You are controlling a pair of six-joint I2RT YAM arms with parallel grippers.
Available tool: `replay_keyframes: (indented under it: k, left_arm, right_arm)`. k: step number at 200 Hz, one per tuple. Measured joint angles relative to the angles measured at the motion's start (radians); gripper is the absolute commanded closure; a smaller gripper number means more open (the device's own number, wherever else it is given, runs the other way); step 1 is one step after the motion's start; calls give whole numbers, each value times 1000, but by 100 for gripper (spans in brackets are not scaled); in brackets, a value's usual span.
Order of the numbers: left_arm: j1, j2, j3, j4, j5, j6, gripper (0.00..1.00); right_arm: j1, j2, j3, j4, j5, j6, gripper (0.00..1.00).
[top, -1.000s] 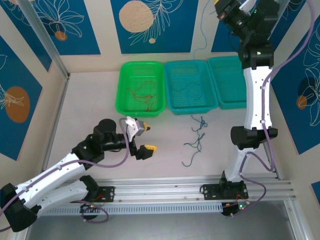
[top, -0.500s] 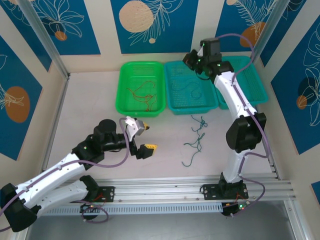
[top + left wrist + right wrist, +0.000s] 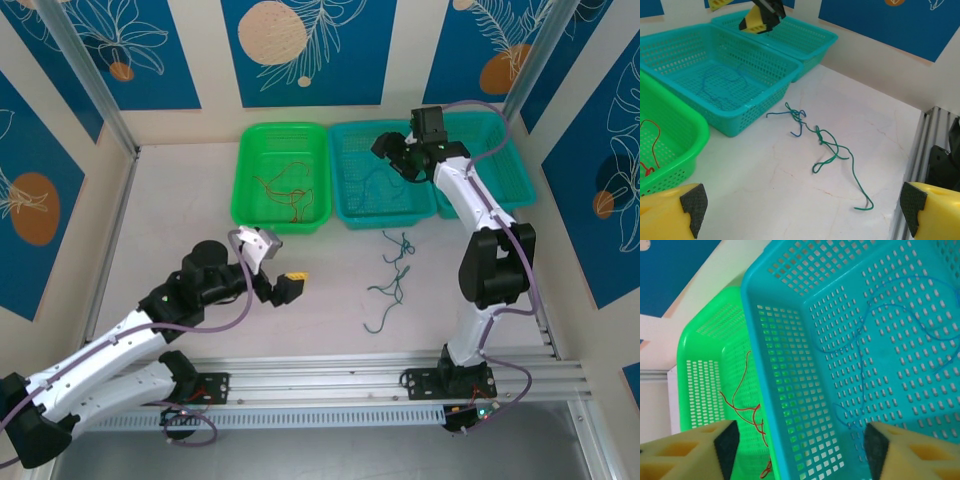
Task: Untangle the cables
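Observation:
A tangle of green cable with a short blue piece [image 3: 392, 272] lies on the table in front of the baskets, and the left wrist view has it [image 3: 832, 150] ahead of my fingers. My left gripper [image 3: 275, 263] [image 3: 802, 205] is open and empty, well left of that tangle. My right gripper [image 3: 395, 155] [image 3: 800, 452] hangs open over the middle teal basket [image 3: 340, 215], holding nothing. Thin blue cables [image 3: 900, 325] [image 3: 715, 87] lie on that basket's floor. Red cables [image 3: 285, 190] [image 3: 742, 400] lie in the green basket [image 3: 245, 215].
A third teal basket [image 3: 500, 150] stands at the back right, beside the right arm. The aluminium rail [image 3: 380, 375] runs along the near edge. Bare table lies left of the green basket and between the left gripper and the tangle.
The right arm came down from high at the back, where a thin cable dangled from it, to just above the middle teal basket. The left gripper shifted slightly left and turned.

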Motion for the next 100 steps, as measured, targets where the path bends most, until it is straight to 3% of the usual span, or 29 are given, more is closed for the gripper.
replay_keyframes:
  k: [23, 64, 100]
  left_arm:
    - [0, 13, 0, 1, -15, -6, 0]
    - [0, 56, 1, 5, -28, -13, 0]
    - [0, 89, 15, 10, -33, -9, 0]
  right_arm:
    - [13, -96, -82, 18, 36, -39, 27]
    - [26, -426, -368, 84, 77, -88, 28]
    - [13, -641, -650, 117, 103, -37, 31]
